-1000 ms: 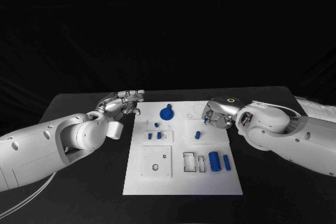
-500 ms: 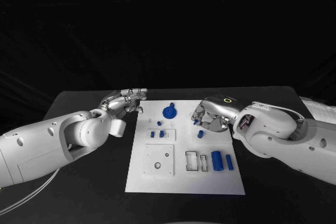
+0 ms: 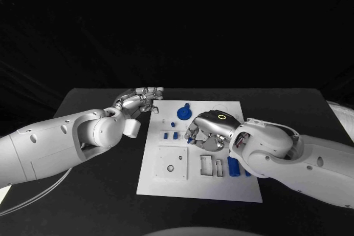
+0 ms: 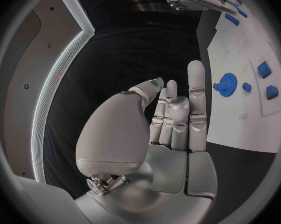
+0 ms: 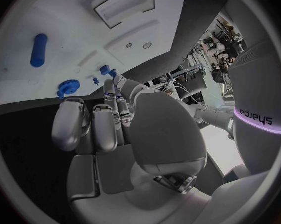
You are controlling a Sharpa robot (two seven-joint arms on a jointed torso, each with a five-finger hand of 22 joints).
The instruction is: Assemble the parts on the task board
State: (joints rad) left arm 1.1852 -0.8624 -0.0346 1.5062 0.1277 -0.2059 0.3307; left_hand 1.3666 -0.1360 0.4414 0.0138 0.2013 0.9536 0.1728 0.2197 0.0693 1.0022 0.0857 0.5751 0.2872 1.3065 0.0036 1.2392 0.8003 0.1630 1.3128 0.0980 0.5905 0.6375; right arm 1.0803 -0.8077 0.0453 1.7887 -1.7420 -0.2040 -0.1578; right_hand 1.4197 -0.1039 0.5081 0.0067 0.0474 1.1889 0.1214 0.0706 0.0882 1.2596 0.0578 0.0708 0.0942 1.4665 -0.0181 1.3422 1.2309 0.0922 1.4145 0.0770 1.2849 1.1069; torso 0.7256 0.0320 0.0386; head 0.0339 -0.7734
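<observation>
The task board [image 3: 166, 187] lies flat on the black tabletop [image 3: 88, 205], between the two arms. The left robot hand [image 3: 140, 101] hovers just off the board's far left corner, over the tabletop rather than over the white plate; in the left wrist view [image 4: 172, 119] its fingers are partly curled toward the palm with one finger standing straight, and nothing sits in them. The right robot hand [image 3: 205, 131] is low over the middle of the board, knuckles up and fingers bent downward; in the right wrist view [image 5: 109, 119] the fingertips [image 5: 113, 87] close around a small blue part [image 5: 111, 73], though how firmly it is pinched cannot be told. Just beyond the right robot hand, toward the board's far edge, rests the blue gear [image 3: 184, 112], which also shows past the left robot hand's straight finger [image 4: 227, 81]. Beside the right robot hand, on the side toward the left arm, two small blue blocks [image 3: 170, 136] stand in a raised frame, with a smaller blue peg [image 3: 173, 125] between them and the gear. Nearer the robot than the right robot hand, a blue cylinder [image 3: 234, 166] lies beside two narrow rectangular slots [image 3: 212, 166], partly hidden by the right forearm. A raised square plate [image 3: 171, 163] with a dark hole sits on the board's left half, well apart from the left hand but with its far right corner close to the right hand's fingertips.
</observation>
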